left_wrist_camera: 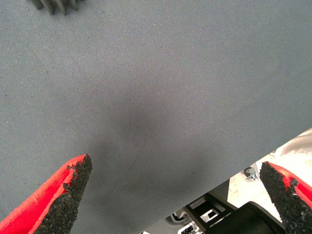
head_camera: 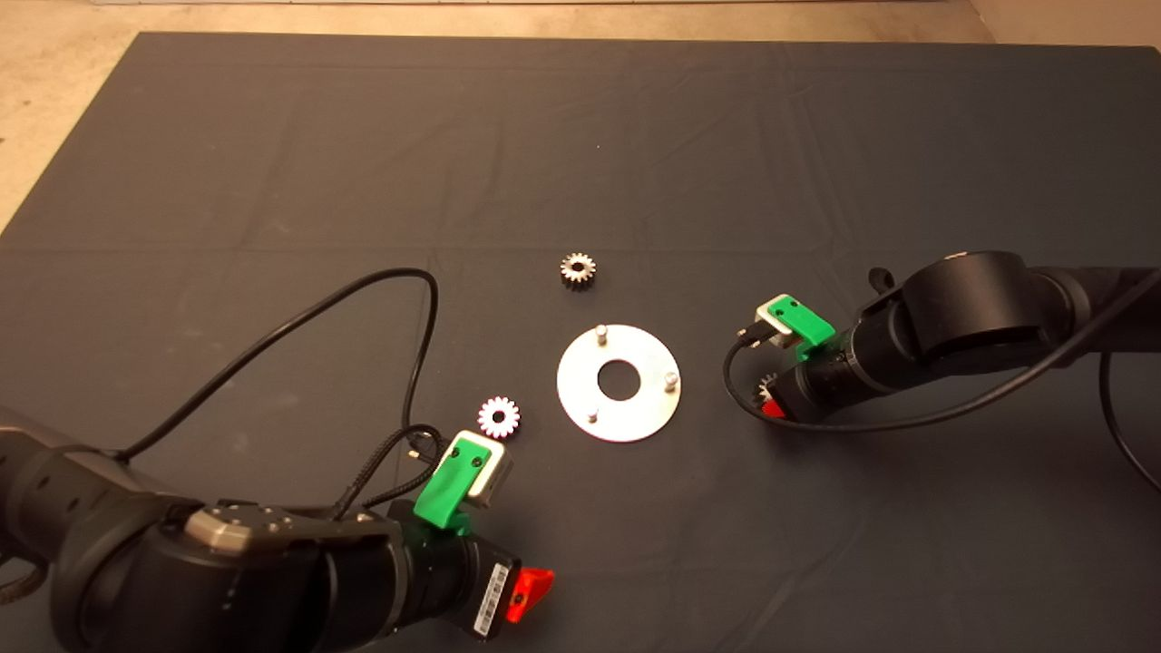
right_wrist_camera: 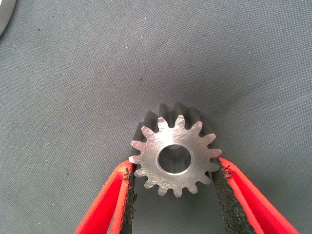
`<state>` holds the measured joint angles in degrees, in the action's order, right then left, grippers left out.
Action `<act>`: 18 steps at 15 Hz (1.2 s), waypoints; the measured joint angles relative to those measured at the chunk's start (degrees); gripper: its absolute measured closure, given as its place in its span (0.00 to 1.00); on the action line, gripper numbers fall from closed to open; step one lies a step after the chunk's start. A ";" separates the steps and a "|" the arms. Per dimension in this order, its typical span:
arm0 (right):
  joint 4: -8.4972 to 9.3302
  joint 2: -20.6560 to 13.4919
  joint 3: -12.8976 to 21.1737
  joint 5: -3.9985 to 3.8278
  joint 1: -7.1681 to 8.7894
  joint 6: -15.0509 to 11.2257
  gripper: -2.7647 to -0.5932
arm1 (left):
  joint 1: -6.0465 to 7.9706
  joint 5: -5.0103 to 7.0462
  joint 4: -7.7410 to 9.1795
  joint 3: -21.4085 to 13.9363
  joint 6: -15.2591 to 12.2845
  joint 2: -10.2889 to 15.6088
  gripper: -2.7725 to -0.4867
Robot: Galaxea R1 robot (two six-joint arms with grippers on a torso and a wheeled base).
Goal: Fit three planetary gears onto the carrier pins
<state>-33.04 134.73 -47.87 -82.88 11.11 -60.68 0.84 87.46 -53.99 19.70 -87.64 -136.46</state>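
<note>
**Gear pinched by its teeth — slip and mis-seat risks**

At the worktop's near-left corner the left hand hangs idle w/ fingers spread wide, nothing between them, just above bare mat. Risk here is small, though its cable loops over the mat near the pale gear, so a careless swing could drag that gear off its spot.

Centre: the disc lies flat w/ all three carrier pins bare, so no gear is installed yet. A darker gear sits just beyond the disc, apart from it.

Right of the disc, the right hand is closed on the third gear, pads pressing opposite tooth tips; the gear looks to be at or just above the mat, can't tell which. Judgement on what could go wrong:

- Grip is on narrow tooth tips, so the gear may twist or pop out on the lift.
- Bore vs pin fit looks tight; any tilt and the gear jams on the pin top or skids off.
- Disc is loose on the mat, so a sideways push at the pin would prob. shove the disc.
</note>
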 joint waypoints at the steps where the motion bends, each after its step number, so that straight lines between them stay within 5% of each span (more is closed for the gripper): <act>1: 0.00 -0.01 0.00 0.00 0.00 0.00 0.78 | 0.00 0.00 0.00 0.00 0.02 0.00 0.13; 9: 0.00 -0.13 0.11 0.03 0.00 0.21 0.82 | 0.00 0.00 0.00 0.00 0.04 0.02 0.13; 14: 0.00 -0.24 5.89 -0.38 0.13 0.18 0.87 | 0.00 0.00 -0.01 0.00 0.04 0.02 0.13; 18: 0.05 0.17 8.01 -0.71 3.87 -0.69 0.87 | 0.00 0.00 0.00 0.00 0.05 0.00 0.13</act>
<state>-32.99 134.90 -39.86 -83.59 14.97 -61.37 0.84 87.46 -53.99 19.70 -87.59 -136.46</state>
